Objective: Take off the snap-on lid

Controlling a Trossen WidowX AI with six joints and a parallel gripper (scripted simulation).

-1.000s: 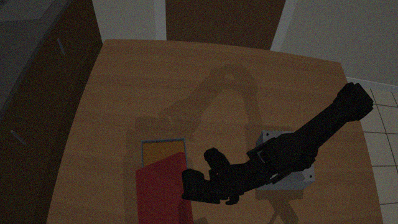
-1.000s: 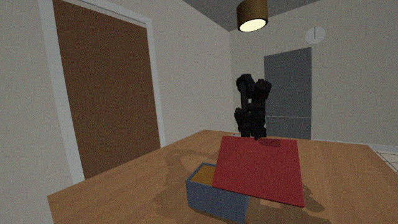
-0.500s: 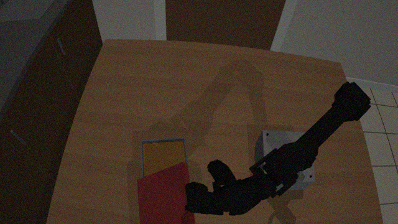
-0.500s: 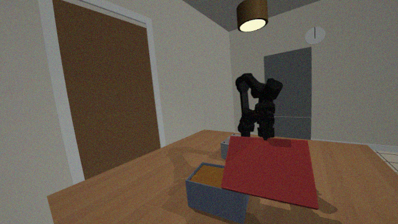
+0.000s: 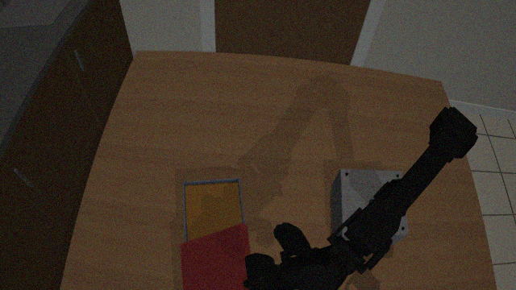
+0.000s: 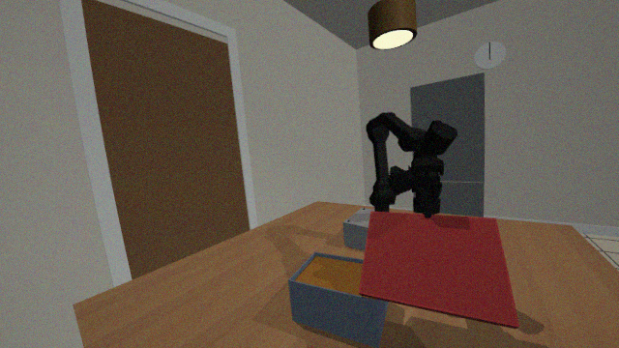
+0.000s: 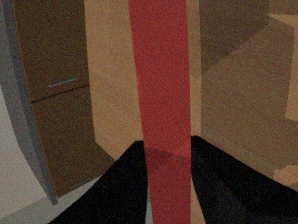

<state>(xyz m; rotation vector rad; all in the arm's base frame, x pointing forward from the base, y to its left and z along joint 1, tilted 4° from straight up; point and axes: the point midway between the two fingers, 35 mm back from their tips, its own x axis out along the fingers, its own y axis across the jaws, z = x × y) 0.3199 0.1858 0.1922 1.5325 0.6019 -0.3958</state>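
The red lid (image 5: 215, 259) (image 6: 437, 266) (image 7: 162, 75) is off the box and held in the air, steeply tilted. In the exterior view its broad face shows, its top edge at the gripper. The gripper (image 7: 168, 145) is shut on the lid's edge, one black finger on each side; in the top and exterior views the fingertips are hidden. The open storage box (image 6: 336, 309) (image 5: 185, 209) is blue-grey with an orange-brown inside and stands upright on the table. The lid hides part of it in the top and exterior views.
The wooden table (image 5: 201, 101) (image 6: 193, 295) carries the box and, at the arm's base, a grey block (image 5: 336, 199) (image 6: 355, 235) with dark screw holes. The arm reaches over this block. Dark cabinets (image 5: 52, 133) (image 7: 50, 50) stand beyond one table edge.
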